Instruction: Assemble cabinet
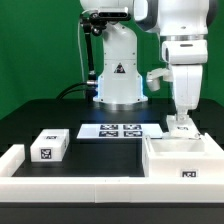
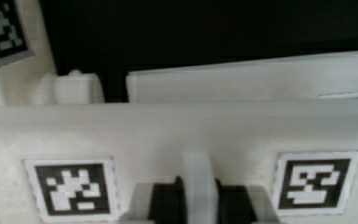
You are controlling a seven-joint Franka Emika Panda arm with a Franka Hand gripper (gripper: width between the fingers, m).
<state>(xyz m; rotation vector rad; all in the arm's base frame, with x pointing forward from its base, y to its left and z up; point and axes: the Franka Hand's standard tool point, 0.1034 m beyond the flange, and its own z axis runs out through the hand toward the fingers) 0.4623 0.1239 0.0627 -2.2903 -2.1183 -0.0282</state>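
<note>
In the exterior view a black table (image 1: pixel 95 152) stands before a green backdrop (image 1: pixel 30 50). The marker board (image 1: pixel 120 130) lies mid-table, a drawer block (image 1: pixel 48 146) near on the exterior view's left, the cabinet (image 1: pixel 170 165) near on its right. The arm points straight down, gripper (image 1: pixel 181 122) at the cabinet's far wall. In the wrist view the fingers (image 2: pixel 163 203) stand narrowly apart astride the ridge of a separate white piece; whether they pinch it, I cannot tell.

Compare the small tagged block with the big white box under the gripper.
The drawer block is far smaller than the cabinet box. The block lies at the exterior view's left; the box sits at its right. The gripper hangs at the box's rear edge, away from the block. Both are white with black-and-white tags.
</note>
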